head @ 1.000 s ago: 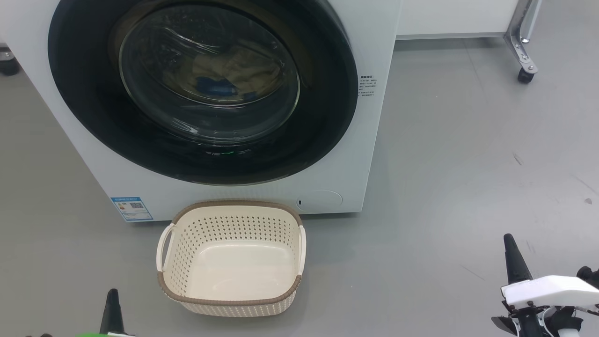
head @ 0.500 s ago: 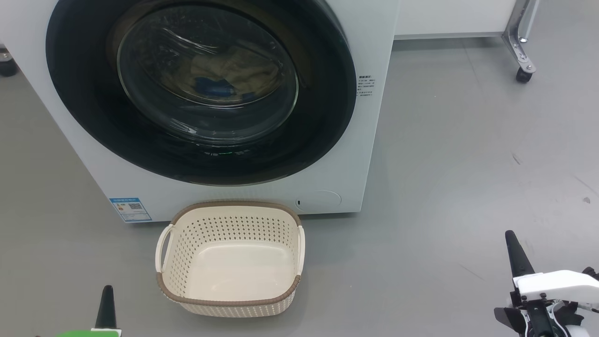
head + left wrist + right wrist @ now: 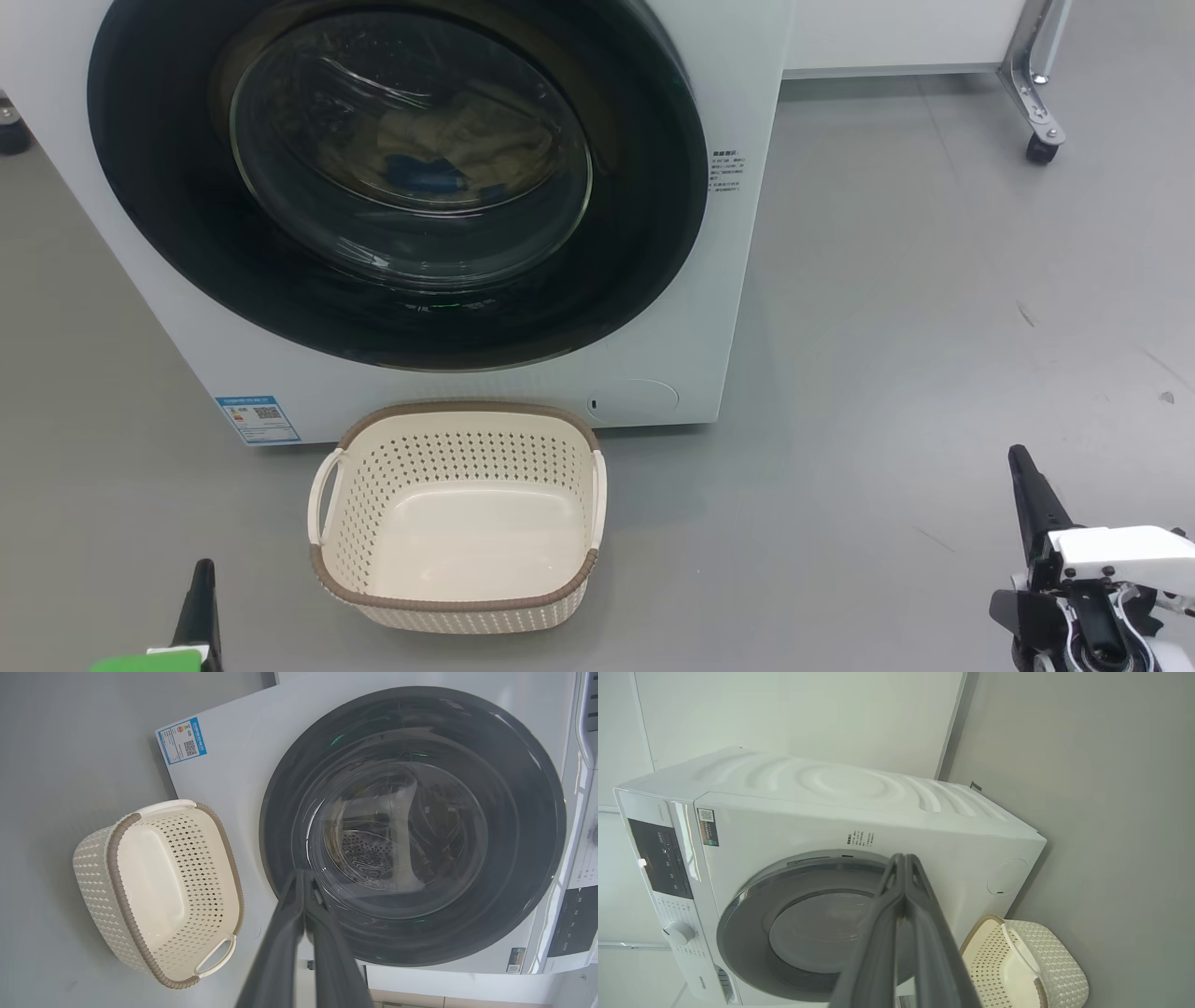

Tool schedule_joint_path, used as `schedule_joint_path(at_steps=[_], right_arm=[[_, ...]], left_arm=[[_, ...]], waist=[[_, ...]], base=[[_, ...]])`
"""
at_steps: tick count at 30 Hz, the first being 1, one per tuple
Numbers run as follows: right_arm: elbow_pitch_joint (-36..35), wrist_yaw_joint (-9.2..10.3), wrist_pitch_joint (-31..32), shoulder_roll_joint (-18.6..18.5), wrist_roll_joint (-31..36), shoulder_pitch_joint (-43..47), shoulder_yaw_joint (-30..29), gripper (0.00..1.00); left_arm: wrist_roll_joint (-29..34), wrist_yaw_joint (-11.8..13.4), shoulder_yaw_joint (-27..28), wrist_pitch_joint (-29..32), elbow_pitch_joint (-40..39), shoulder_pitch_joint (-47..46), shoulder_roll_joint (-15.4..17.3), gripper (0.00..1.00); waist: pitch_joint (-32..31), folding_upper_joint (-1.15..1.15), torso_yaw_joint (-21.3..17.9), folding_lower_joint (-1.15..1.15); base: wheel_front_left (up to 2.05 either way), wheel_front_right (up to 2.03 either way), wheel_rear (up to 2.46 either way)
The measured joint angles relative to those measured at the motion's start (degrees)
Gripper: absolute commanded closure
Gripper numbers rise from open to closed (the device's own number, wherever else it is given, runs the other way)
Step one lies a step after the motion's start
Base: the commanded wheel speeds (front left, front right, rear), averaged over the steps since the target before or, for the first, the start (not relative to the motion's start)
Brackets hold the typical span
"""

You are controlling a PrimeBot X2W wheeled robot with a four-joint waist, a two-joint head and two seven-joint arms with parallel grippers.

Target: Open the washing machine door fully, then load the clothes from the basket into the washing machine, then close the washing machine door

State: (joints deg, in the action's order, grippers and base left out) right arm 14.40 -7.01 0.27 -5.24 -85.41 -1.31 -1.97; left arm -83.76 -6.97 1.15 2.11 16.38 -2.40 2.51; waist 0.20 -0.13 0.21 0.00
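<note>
The washing machine [image 3: 738,308] is a white front loader, and the washing machine door [image 3: 653,215], with its black rim and glass bowl, lies shut against it. Behind the glass I see the clothes [image 3: 467,140], pale cream with a blue patch, inside the drum. The basket [image 3: 467,409] stands on the floor before the machine with nothing in it. My left gripper [image 3: 201,583] is shut at the lower left, left of the basket. My right gripper [image 3: 1025,481] is shut at the lower right, well apart from the machine. The left wrist view shows the shut left gripper [image 3: 302,873] against the door [image 3: 528,868], with the basket [image 3: 117,868] alongside. In the right wrist view the shut right gripper [image 3: 904,857] overlaps the machine [image 3: 859,784].
A metal frame leg on a caster [image 3: 1034,117] stands at the far right, beside a white panel [image 3: 896,37]. Another wheel [image 3: 11,131] shows at the far left. Open grey floor [image 3: 934,327] stretches right of the machine. A blue label [image 3: 256,419] marks its lower left corner.
The head view has shifted slightly. Both grippers stay shut and have drifted only a little, the left one leftward. Door, basket and clothes are as before.
</note>
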Motion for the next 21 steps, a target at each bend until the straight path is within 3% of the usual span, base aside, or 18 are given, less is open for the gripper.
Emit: schedule_joint_path(at_steps=[13, 21], right_arm=[[0.7, 0.0, 2.1, 0.0, -9.8, -1.5, -1.1, 1.0], [0.9, 0.0, 2.1, 0.0, -10.0, -1.6, -1.1, 1.0]], left_arm=[[-9.3, 0.0, 1.2, 2.4, -0.7, -1.0, 0.4, 1.0], [-9.9, 0.0, 1.3, 2.4, -0.8, -1.0, 0.4, 1.0]], waist=[[0.0, 0.0, -0.2, 0.0], [0.0, 0.0, -0.2, 0.0]], base=[[0.0, 0.0, 0.0], [0.0, 0.0, 0.0]])
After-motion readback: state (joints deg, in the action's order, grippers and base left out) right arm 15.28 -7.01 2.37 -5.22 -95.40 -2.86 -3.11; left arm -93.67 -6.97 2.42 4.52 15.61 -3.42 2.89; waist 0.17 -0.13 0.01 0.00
